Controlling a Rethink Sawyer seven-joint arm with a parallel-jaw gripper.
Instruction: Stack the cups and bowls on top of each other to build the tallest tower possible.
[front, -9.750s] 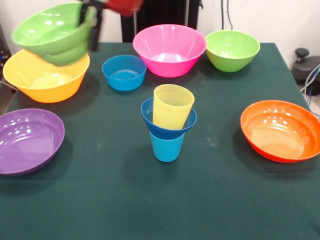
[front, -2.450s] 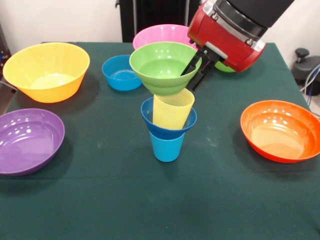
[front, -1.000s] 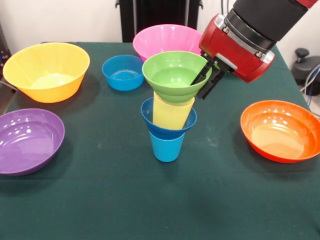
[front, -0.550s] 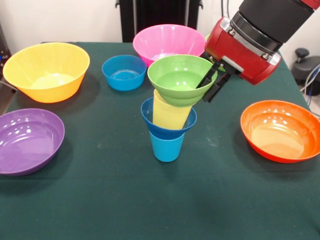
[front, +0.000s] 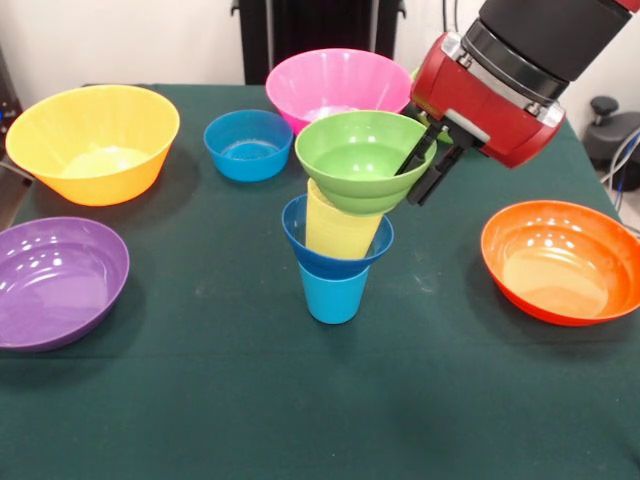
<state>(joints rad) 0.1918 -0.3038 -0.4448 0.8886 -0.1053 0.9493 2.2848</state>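
Observation:
A light blue cup (front: 333, 293) stands mid-table with a dark blue bowl (front: 336, 247) on it and a ribbed yellow cup (front: 338, 226) standing in that bowl. My gripper (front: 425, 167) is shut on the right rim of a small green bowl (front: 360, 160), one finger inside and one outside. The green bowl sits tilted on the yellow cup's mouth, shifted to the right. A light blue bowl (front: 247, 144) rests on the table behind and left of the tower.
Larger bowls ring the tower: yellow-orange (front: 92, 142) at the far left, purple (front: 55, 281) at the near left, pink (front: 336, 85) behind the tower, orange (front: 560, 260) at the right. A bit of another green bowl (front: 440, 135) shows behind the arm.
My gripper has carried the green bowl to the right and down. The bowl went from hovering just above the yellow cup to sitting over the cup's mouth.

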